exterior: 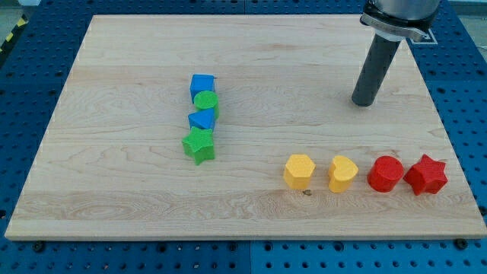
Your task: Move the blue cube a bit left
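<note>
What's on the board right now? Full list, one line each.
blue cube: 1, blue, top of the centre-left column
green cylinder: 1, green, just below it
blue block: 1, blue, third down, shape unclear
green star: 1, green, column bottom
yellow hexagon block: 1, yellow, lower right row
yellow heart: 1, yellow, to its right
red cylinder: 1, red, next right
red star: 1, red, row's right end
board: 1, light wood, on blue pegboard
my tip: 1, dark rod, upper right, far from all blocks

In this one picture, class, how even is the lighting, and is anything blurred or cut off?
Camera view: soft, even light on the wooden board, no glare; short faint shadows beside the blue cube and my tip; blocks sharp; the rod's mount is cropped at the view's top.
</note>
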{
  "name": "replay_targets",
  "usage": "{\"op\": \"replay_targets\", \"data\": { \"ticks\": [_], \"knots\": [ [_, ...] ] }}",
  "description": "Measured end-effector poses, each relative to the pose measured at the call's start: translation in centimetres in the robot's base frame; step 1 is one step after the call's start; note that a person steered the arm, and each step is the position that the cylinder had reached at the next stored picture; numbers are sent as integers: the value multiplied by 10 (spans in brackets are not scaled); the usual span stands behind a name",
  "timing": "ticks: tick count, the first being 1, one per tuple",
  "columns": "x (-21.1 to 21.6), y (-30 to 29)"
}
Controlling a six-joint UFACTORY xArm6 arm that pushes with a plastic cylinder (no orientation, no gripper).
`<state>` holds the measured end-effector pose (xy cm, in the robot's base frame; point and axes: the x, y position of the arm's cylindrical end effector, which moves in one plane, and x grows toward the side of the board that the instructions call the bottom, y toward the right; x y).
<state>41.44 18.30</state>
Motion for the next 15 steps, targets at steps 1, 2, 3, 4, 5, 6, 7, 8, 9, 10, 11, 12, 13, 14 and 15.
{"op": "replay_targets", "data": {
  "ticks": [1,2,3,4,5,6,7,8,9,10,11,12,13,14,15],
  "knots": [
    [0,0],
    [0,-15],
    [0,-58],
    [3,-78],
    [6,-79],
    [6,-86],
    [3,-130],
    [-2,-169],
    [-24,-214],
    [-33,-234],
    [-32,-236],
    [-28,-236],
    [-27,-236],
    [-22,-236],
    [-19,-250]
  ]
}}
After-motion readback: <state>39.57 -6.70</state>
